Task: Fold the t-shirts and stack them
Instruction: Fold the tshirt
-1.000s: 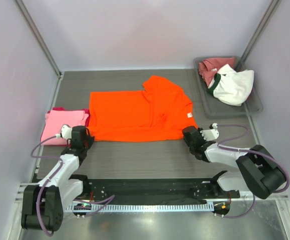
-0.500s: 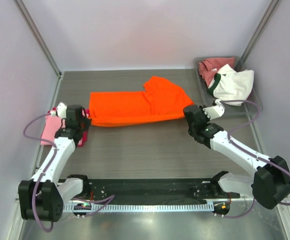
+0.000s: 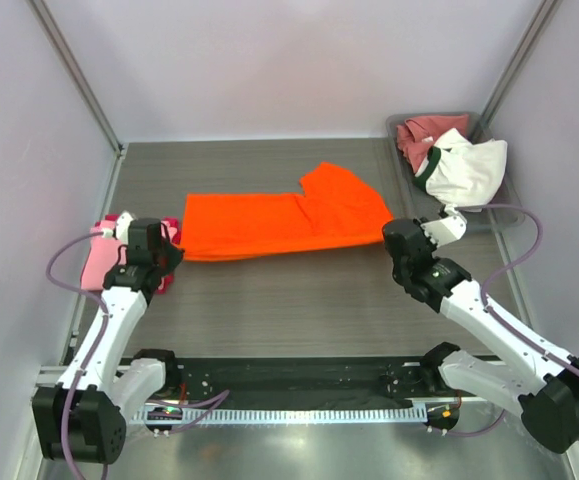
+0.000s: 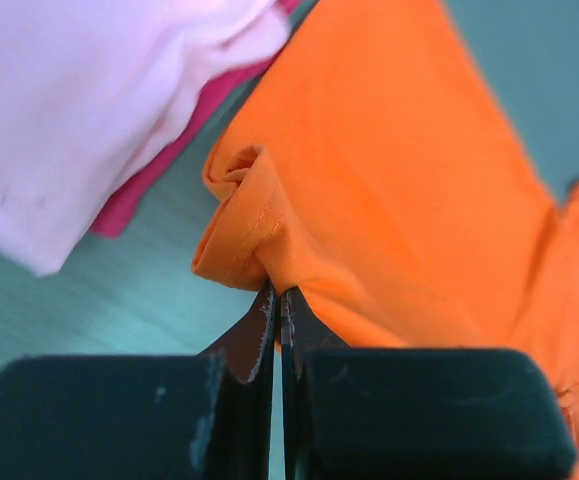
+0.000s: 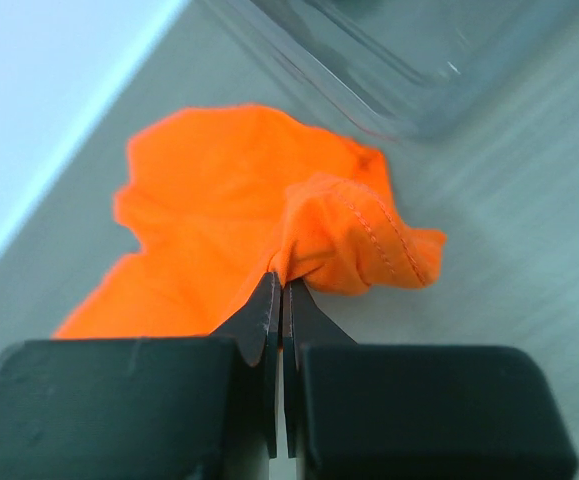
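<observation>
From above, we see the orange shirt (image 3: 279,222) stretched across the middle of the table (image 3: 299,300) as a long band. The left gripper (image 3: 172,256) is at its left end and the right gripper (image 3: 397,232) at its right end. At the left edge a folded pink shirt (image 3: 99,262) lies on a magenta shirt (image 3: 173,230). We judge those two done and the orange one mid-fold. In the bin (image 3: 506,205) at the far right sit a rose-red shirt (image 3: 424,132) and a white shirt (image 3: 469,170) with a green collar, both crumpled and left to fold. That makes five shirts, one of each colour, plus one bin and two grippers.

In the left wrist view, the jaws are clamped tight on a bunched corner of the orange cloth (image 4: 399,180), just beside the pink and magenta stack.

In the right wrist view, the jaws are pinched shut on the hemmed edge of the orange cloth (image 5: 219,220), with the bin wall (image 5: 399,70) beyond.
</observation>
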You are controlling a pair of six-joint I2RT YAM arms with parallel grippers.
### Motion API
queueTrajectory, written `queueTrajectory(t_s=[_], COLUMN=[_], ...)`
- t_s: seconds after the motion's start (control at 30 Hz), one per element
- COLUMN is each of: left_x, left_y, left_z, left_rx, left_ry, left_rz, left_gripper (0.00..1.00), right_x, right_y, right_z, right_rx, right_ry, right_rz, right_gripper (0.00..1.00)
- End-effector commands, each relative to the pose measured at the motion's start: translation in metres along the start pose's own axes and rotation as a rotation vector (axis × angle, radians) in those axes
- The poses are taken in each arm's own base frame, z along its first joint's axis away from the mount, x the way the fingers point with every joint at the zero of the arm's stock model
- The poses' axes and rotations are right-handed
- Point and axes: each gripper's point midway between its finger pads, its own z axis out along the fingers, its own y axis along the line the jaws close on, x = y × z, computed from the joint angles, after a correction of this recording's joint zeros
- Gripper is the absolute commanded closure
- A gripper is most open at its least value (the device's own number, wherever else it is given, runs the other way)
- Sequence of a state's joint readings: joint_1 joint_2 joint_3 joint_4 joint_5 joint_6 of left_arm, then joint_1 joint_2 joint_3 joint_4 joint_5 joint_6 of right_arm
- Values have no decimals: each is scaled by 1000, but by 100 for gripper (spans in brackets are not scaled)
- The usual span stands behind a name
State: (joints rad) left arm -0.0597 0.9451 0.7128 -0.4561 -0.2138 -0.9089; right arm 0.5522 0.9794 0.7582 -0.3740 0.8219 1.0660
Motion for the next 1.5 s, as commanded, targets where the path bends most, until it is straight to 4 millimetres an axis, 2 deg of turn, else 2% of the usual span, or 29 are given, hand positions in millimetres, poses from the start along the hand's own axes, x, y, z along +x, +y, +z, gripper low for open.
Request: queueTrajectory(t_s=[0.0, 0.13, 0.27, 0.33, 0.4, 0.47, 0.5, 0.53, 0.57, 0.6, 0.63, 0.67, 0.77, 0.83, 0.9, 1.03, 1.07, 1.1, 1.13, 1.17, 1.2, 1.23, 1.27, 1.3, 1.33, 1.37, 1.4, 1.43, 1.47], left_x=[8, 17, 48, 60, 76, 83, 87, 86, 85, 83, 75, 73, 50, 38, 25, 20, 21, 12, 9, 7, 6, 0, -5, -6, -3, -6, -8, -11, -14], left_y=[16, 24, 50, 61, 68, 70, 74, 73, 70, 67, 61, 59, 39, 29, 14, -15, -17, -27, -31, -32, -30, -35, -41, -44, -48, -56, -57, -61, -65], left_z=[-3, -10, -11, -12, -13, -14, -14, -15, -16, -18, -24, -28, -42, -48, -52, -46, -34, -33, -29, -23, -11, -8, -2, 2, 10, 15, 21, 30, 35], left_rx=[-41, -47, -72, -87, -75, -66, -62, -49, -29, -9, 14, 21, 99, 136, 164, 225, 206, 214, 212, 193, 149, 145, 155, 167, 176, 196, 189, 179, 179], left_ry=[21, 55, 119, 140, 168, 177, 173, 165, 158, 153, 133, 126, 60, 31, 18, 79, 97, 87, 88, 94, 111, 108, 103, 112, 132, 119, 112, 111, 105], left_rz=[35, 49, 38, 17, -10, -59, -68, -72, -64, -63, -66, -60, -53, -13, 20, 142, 163, 176, 213, 232, 244, 243, 224, 208, 201, 187, 185, 186, 190], left_gripper=[100, 100, 98, 95, 94, 87, 72, 55, 29, 8, 1, 0, 0, 0, 0, 0, 0, 1, 0, 0, 0, 0, 0, 1, 0, 0, 1, 1, 0], right_x=[0, 12, 34, 48, 61, 67, 71, 71, 68, 65, 62, 55, 34, 25, 26, 30, 24, 24, 38, 37, 31, 46, 47, 37, 35, 46, 36, 34, 39], right_y=[-32, -52, -80, -102, -121, -132, -140, -141, -140, -140, -138, -135, -110, -83, -60, -13, -1, 7, 14, 18, 34, 36, 40, 48, 56, 56, 63, 73, 73], right_z=[-3, -10, -17, -22, -25, -30, -32, -32, -32, -33, -33, -32, -31, -27, -26, -16, -14, -11, -2, 5, 11, 20, 28, 40, 47, 59, 68, 76, 88], right_rx=[73, 120, 160, 199, 238, 253, 265, 262, 250, 245, 237, 227, 158, 72, 19, -118, -138, -150, -155, -149, -156, -157, -159, -153, -172, -171, -182, -207, -193], right_ry=[-11, 48, 124, 170, 199, 222, 229, 226, 216, 210, 200, 177, 138, 133, 170, 210, 198, 200, 241, 248, 245, 306, 327, 319, 325, 366, 338, 308, 304], right_rz=[-34, -48, -49, -53, -33, -8, -17, -19, -10, -20, -32, -42, -112, -213, -288, -449, -481, -508, -552, -575, -567, -587, -586, -557, -543, -552, -568, -586, -609], right_gripper=[99, 99, 98, 98, 98, 94, 90, 72, 59, 47, 37, 33, 32, 32, 32, 32, 32, 30, 26, 26, 26, 26, 26, 26, 24, 22, 21, 17, 15])
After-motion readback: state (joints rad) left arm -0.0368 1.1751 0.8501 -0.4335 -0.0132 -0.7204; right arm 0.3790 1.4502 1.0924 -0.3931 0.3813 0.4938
